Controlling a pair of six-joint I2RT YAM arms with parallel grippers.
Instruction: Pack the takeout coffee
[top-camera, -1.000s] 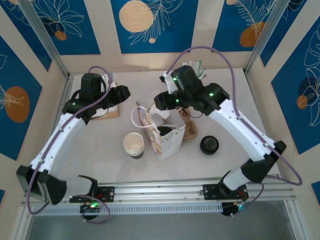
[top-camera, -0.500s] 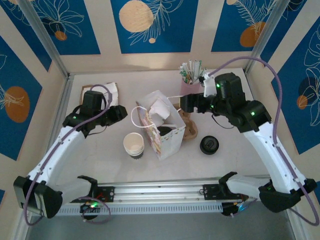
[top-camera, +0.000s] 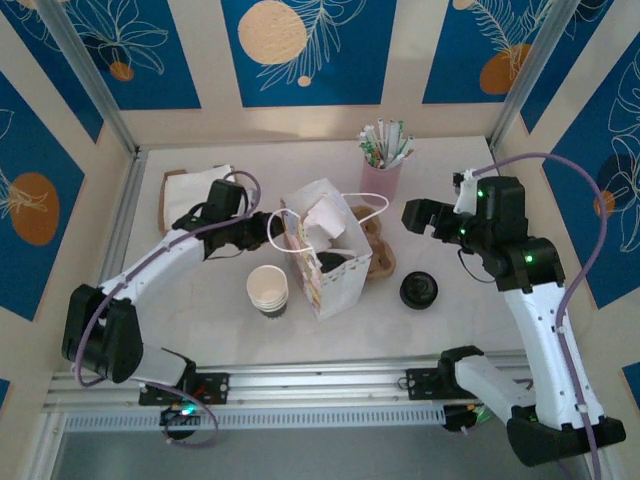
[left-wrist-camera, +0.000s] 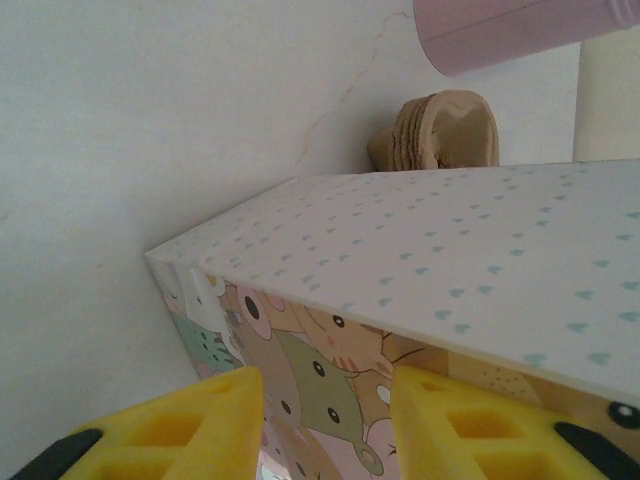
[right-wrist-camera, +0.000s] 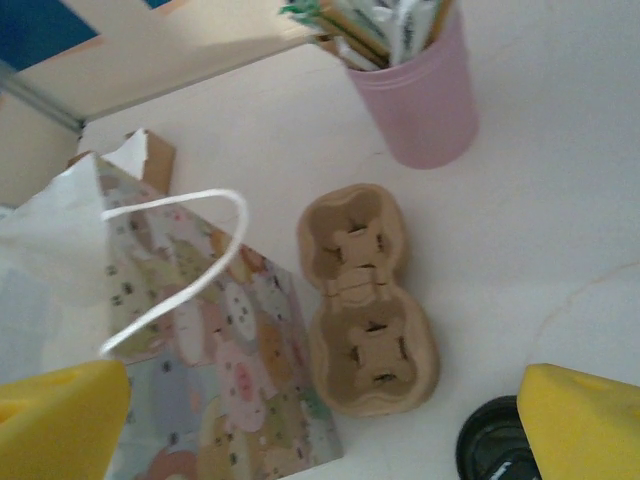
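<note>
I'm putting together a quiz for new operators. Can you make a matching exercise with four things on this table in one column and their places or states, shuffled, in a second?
1 pink cup
2 stack of paper cups
3 cardboard carrier
4 black lid

a empty, just right of the bag
b standing left of the bag
c full of wrapped sticks, far side
d lying flat, right of the carrier

Pairs: 1c, 2b, 3a, 4d

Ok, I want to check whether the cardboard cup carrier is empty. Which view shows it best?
The right wrist view: the cup carrier lies whole, both wells empty. The top view has it half hidden behind the gift bag; the left wrist view sees its edge past the bag.
</note>
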